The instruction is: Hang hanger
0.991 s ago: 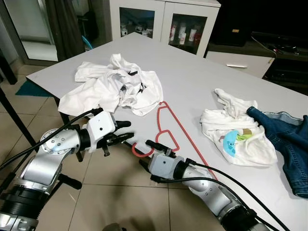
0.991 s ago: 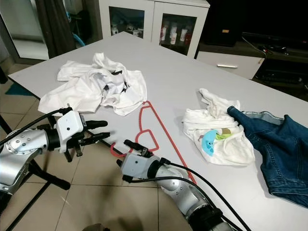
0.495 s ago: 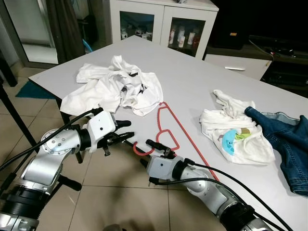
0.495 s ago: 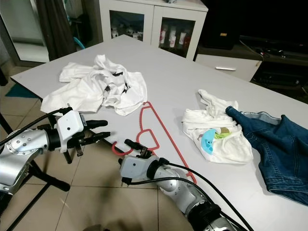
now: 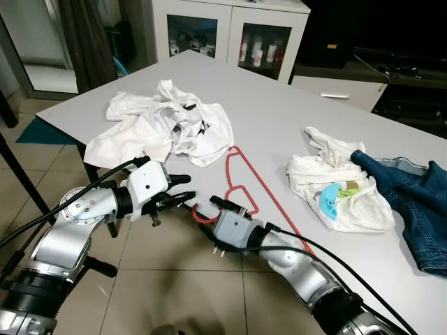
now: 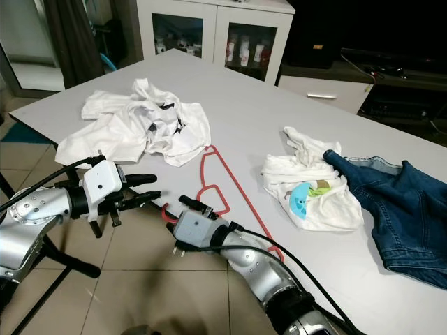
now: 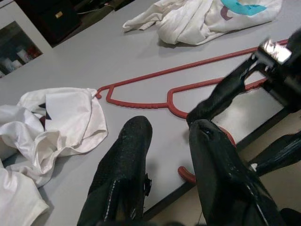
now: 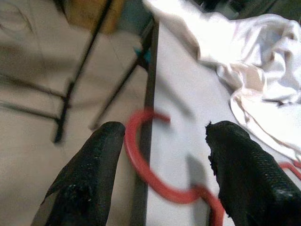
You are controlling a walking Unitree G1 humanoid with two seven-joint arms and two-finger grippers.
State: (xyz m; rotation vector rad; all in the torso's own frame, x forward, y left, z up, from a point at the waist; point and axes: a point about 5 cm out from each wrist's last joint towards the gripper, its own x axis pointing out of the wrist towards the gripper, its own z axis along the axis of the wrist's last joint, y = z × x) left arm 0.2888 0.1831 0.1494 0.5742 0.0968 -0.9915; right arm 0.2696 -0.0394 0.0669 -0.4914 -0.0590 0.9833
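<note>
Hanger [image 5: 241, 183] lies flat on the counter [image 5: 279, 125], long axis toward frame lower right, hook overhanging the near edge at lower centre: your right tool [image 5: 218, 205], fingers spread astride the hook, is nearer; left tool [image 5: 183, 190], also spread, sits just beside.

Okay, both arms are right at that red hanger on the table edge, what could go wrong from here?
The hanger's hook sticks out past the table edge, so a nudge from the open right tool could tip the hanger to the floor. The left tool sits very close to the right one, so they might bump. The hanger's far end lies against the white shirt, which may snag and drag along when lifted.
</note>
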